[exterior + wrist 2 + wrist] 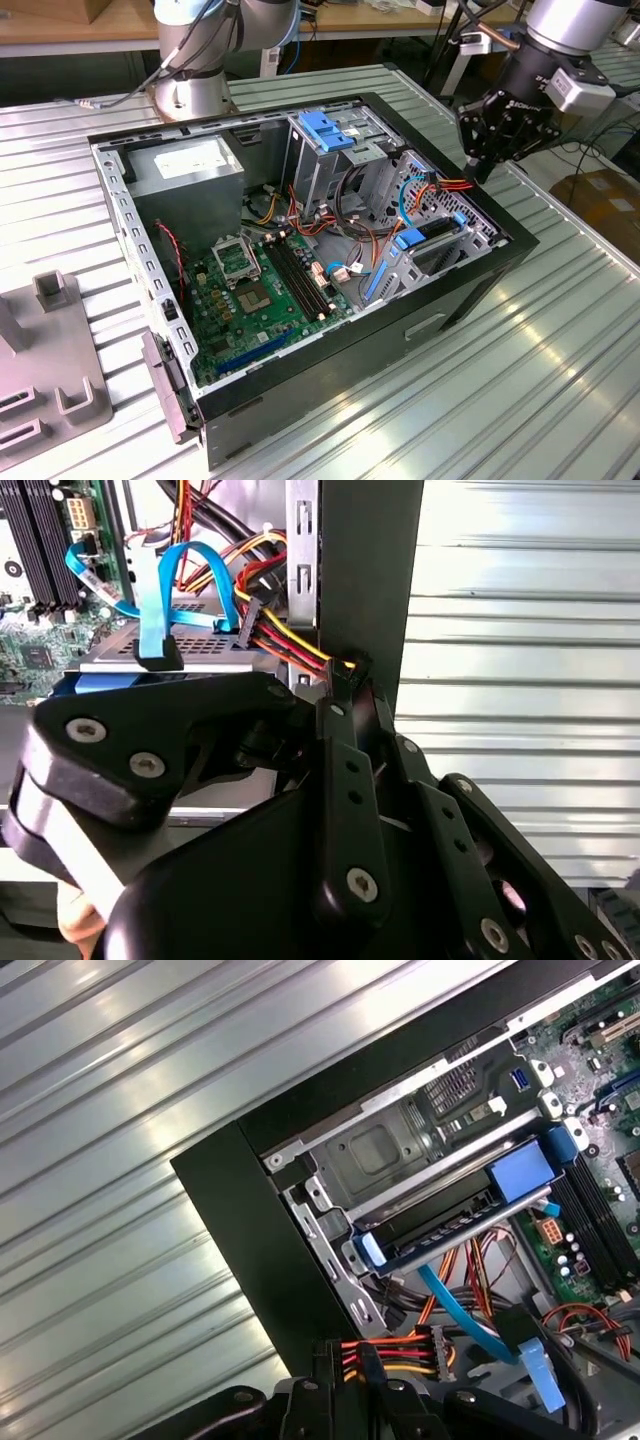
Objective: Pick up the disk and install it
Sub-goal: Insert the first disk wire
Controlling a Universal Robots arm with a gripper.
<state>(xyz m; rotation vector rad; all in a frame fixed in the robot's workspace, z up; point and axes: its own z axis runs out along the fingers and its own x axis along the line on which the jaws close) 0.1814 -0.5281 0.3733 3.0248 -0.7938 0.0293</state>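
The disk (437, 236), a flat drive with blue rails, lies slotted in the metal bay at the open computer case's corner on the exterior view's right. In the first wrist view the disk (440, 1223) shows edge-on between blue rail ends. In the second wrist view its grey top (170, 658) lies under a blue data cable (160, 590). My black gripper (483, 172) hovers over the case rim just beyond that bay. In both wrist views the gripper (347, 1357) (345, 670) is part open beside the red, yellow and black power cable (400, 1348), whose connector hangs near the disk.
The open case (470, 290) lies on a ribbed metal table (560, 380). Inside are a grey power-supply box (190, 165), a drive cage with a blue handle (325, 130) and a green motherboard (260, 290). A grey fixture (40, 370) stands at the exterior view's left.
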